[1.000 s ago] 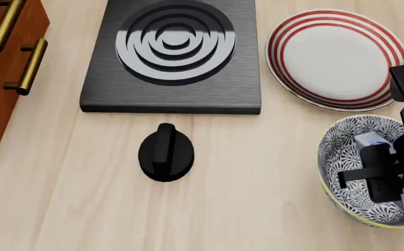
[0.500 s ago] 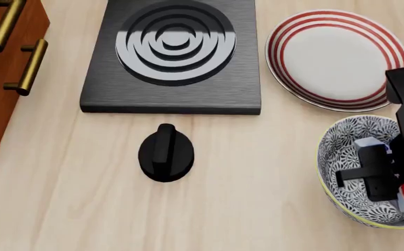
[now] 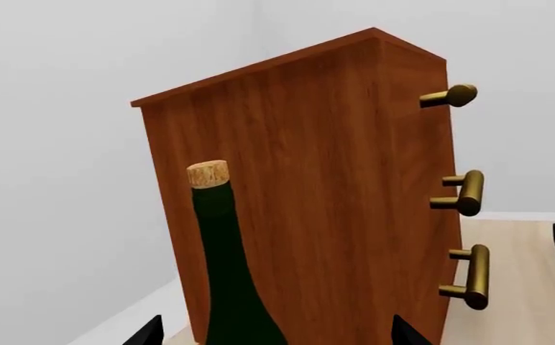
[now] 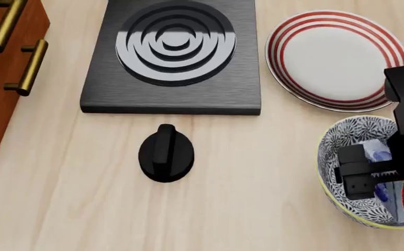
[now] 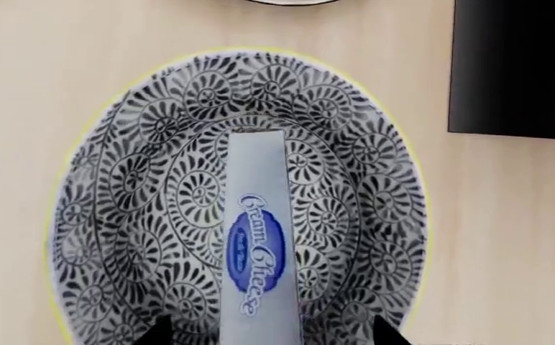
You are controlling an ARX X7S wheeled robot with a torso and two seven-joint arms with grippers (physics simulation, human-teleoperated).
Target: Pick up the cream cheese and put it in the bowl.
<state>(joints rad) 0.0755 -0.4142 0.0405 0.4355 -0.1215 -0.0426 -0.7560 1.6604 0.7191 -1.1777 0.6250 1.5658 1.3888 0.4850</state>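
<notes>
Silver-grey cream cheese [image 5: 258, 251] lies inside the bowl [image 5: 143, 144], the right end effector [image 4: 378, 177] spread wide above it; lifting carelessly, a finger could clip the rim and tip everything.

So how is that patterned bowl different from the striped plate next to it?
The bowl is deep, covered in dark grey-and-white swirls with a yellowish rim; the plate is flat and white with red rings. The bowl holds the cream cheese box, while the plate has nothing on it. Both are round and sit on the same wooden table.
</notes>
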